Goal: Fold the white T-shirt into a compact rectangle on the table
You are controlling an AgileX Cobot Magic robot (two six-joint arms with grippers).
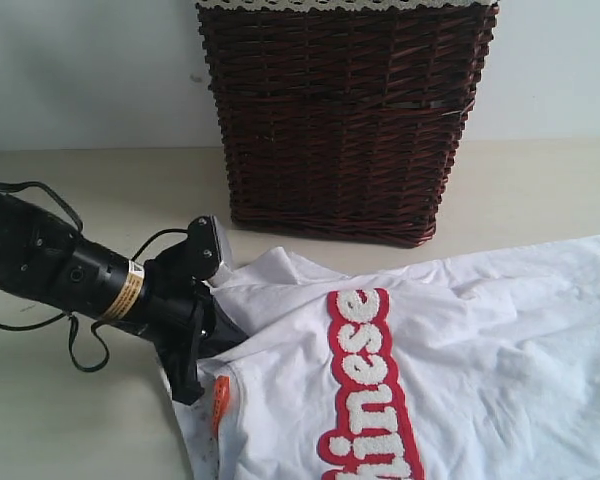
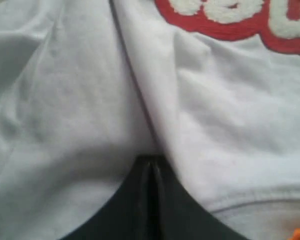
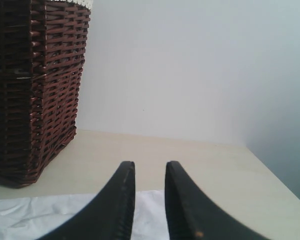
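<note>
so the white t-shirt (image 1: 500, 340) is lying spread out on the table (image 1: 80, 420), on the near side in front of the wicker basket (image 1: 345, 120), which sits back by the far edge against the wall. it runs out of view toward the near and right edges. it's thin soft cotton, so i'd expect it to be super light and floppy with zero stiffness, sagging and wrinkling wherever it's lifted. the red band (image 1: 370, 390) with fuzzy raised lettering looks thicker and will probably resist a crease a bit. best spots to grab, imo, are seams and edges like the shoulder, sleeve or hem. the left gripper (image 2: 150, 172) has its black fingers pressed together on a bunched ridge of cloth up at the shoulder, right by the orange neck tag (image 1: 221, 395). the right gripper (image 3: 149, 167) has its fingers slightly spread with nothing between them, hovering above another edge of the shirt nearer the table's far right corner. the tabletop looks smooth and matte, so the fabric should slide if dragged.
</note>
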